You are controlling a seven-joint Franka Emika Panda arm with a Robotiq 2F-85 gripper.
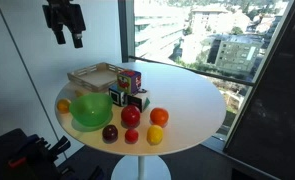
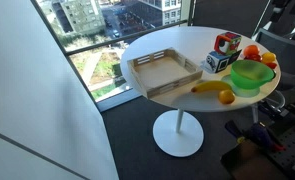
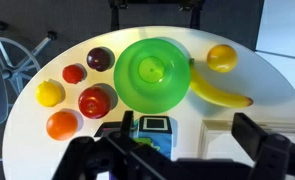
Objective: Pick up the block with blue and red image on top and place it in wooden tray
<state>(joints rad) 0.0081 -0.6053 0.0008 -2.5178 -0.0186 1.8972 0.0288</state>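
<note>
The block (image 1: 130,79), a small cube with magenta sides and a picture on top, stands on top of two black-and-white cubes (image 1: 127,98) on the white round table. It also shows in an exterior view (image 2: 227,43). The wooden tray (image 1: 95,75) lies next to it, empty, and shows in an exterior view (image 2: 165,72). My gripper (image 1: 69,40) hangs open and empty high above the table, over the tray side. In the wrist view its open fingers (image 3: 192,140) frame one black-and-white cube (image 3: 155,125) and a tray corner (image 3: 219,125). The block is mostly hidden there.
A green bowl (image 3: 152,72) stands near the table's edge. Around it lie a banana (image 3: 219,90), an orange fruit (image 3: 222,57), a plum (image 3: 100,59), a lemon (image 3: 50,93), a red apple (image 3: 95,101) and an orange (image 3: 62,124). Windows border the table.
</note>
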